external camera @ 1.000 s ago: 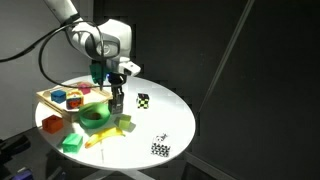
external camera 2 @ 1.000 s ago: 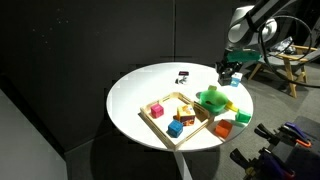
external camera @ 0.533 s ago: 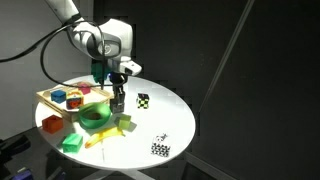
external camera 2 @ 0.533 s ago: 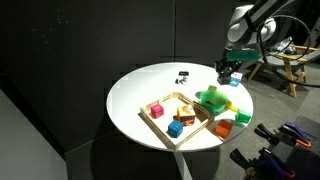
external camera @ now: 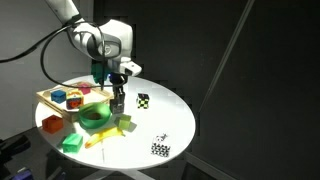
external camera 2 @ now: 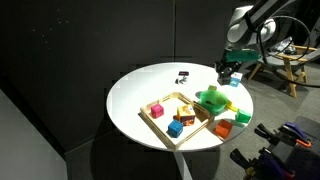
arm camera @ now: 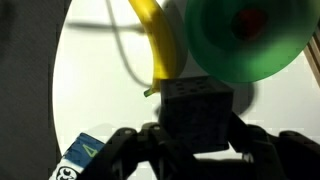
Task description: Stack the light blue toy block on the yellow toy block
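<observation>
The light blue toy block (arm camera: 196,108) sits clamped between the two fingers of the gripper (arm camera: 198,136), which press against its opposite sides in the wrist view; there it looks like a pale greyish cube over the white counter (arm camera: 100,90). In an exterior view the gripper (external camera: 118,103) hangs low over the counter (external camera: 172,122), just beside the green bowl (external camera: 97,116), and the block itself is too small to make out. The yellow toy block (external camera: 125,124) lies on the counter near the bowl, just in front of the gripper and apart from it. Further out stand a checkered cube (external camera: 143,99), a second checkered cube (external camera: 160,149) near the counter's edge, and a wooden tray (external camera: 45,98) holding coloured blocks.
</observation>
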Robot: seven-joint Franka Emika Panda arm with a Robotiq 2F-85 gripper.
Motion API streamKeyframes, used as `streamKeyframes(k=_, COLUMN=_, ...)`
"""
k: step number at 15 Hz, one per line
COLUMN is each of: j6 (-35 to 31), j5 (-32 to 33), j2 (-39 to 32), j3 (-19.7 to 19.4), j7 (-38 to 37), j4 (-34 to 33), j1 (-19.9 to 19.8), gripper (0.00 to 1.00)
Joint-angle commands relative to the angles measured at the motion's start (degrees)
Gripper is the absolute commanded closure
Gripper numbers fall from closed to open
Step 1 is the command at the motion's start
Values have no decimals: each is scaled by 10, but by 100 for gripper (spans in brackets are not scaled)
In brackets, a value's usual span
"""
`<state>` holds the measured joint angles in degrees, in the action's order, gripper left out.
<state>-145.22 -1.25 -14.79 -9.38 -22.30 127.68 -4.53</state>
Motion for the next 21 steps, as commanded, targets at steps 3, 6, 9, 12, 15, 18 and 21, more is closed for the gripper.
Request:
streamKeyframes(k=3, j6=26, j5=-6, j2=-20, j3=-14, j7=-36, j4=-35, j1=1, gripper=69)
streamKeyframes(k=6, j6=44, j5=-16, j2=-34, j3=-17, j7=-56, j4=-57, j1=-1, gripper=69)
streamKeyframes(k=9, j6=59, j5=-33, j2=-50, j3=-17, j7=-71, j4=-81, j1=-2, gripper=69)
streamKeyframes(k=12, j6=64, j5=-42, j2=-70, j3=-19, j7=-93, j4=-107, j1=2, gripper=69)
streamKeyframes(k=15, j6=65, j5=-43, j2=-91, j3=-21, j7=-115, j4=-133, j1=5, gripper=69)
streamKeyframes(k=18, j6=66, j5=-41, j2=-111, j3=-20, j7=-132, j4=-156, j1=8, gripper=69)
streamKeyframes(k=21, j6=65, j5=-40, j2=-130, j3=-20, j7=-144, j4=-175, j1=11, gripper=69)
